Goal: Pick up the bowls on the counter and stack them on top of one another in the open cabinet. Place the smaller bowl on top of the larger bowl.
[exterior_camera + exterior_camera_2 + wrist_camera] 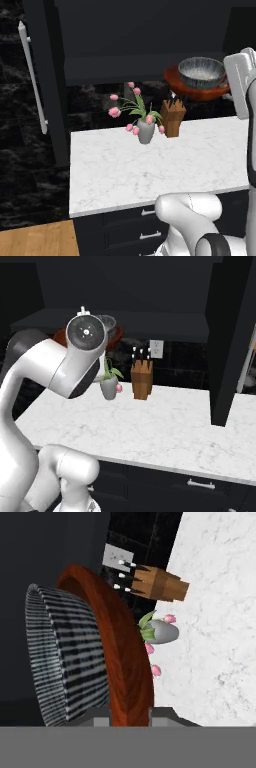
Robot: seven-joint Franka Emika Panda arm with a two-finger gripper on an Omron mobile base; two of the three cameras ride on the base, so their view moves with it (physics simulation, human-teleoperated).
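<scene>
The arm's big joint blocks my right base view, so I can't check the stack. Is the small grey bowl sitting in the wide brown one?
Observer: Yes. The left base view shows the small speckled grey bowl nested inside the wide glossy reddish-brown bowl, at the front edge of the dark cabinet shelf.
Operator: Has the end effector let go?
Observer: It seems not. In the hand view the end effector has a fingertip on each side of the brown bowl's rim.
Operator: What's below the bowls?
Observer: The brown wooden knife block stands on the white marble counter, beside the grey vase of pink tulips.
</scene>
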